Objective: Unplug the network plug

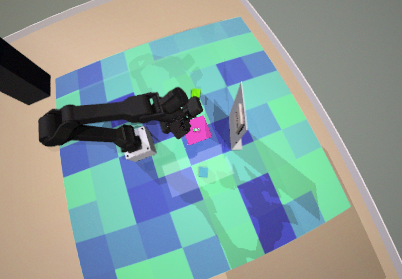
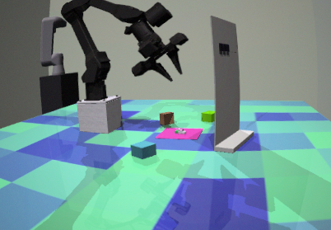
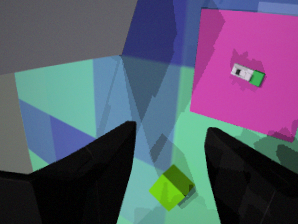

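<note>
A matt black arm [image 2: 103,11] is seen over a smooth chequered mat [image 2: 247,195] carrying faint sheen and shadows. The upright panel [image 2: 226,88] appears as flat grey, plastic-like sheet, while the marked square [image 2: 191,134] shows an even, matt magenta finish.
</note>
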You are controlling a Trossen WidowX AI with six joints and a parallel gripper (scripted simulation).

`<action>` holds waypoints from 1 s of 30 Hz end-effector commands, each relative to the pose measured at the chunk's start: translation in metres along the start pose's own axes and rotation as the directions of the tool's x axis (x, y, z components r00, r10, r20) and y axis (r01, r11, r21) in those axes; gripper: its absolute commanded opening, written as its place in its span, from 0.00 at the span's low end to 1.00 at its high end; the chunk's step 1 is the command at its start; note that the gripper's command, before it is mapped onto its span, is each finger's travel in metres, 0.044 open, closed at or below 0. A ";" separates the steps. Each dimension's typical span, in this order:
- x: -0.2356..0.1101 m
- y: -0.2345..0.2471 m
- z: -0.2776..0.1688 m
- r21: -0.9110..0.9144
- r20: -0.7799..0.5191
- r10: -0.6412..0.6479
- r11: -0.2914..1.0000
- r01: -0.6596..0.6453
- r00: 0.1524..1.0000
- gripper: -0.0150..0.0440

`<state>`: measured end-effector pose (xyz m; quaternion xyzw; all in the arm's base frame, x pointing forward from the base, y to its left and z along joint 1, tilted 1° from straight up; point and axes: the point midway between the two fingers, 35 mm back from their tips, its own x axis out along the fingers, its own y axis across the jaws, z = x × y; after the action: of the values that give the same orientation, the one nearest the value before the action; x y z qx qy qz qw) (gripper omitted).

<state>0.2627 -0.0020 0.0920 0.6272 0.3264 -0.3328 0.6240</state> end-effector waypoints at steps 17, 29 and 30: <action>-0.057 0.030 0.000 -0.002 0.002 0.010 1.000 -0.010 1.000 0.56; -0.057 0.030 0.000 -0.002 0.002 0.010 1.000 -0.010 1.000 1.00; -0.057 0.030 0.000 -0.002 0.002 0.010 1.000 -0.010 1.000 1.00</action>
<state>0.2556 -0.0017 0.1558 0.6287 0.3235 -0.3294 0.6257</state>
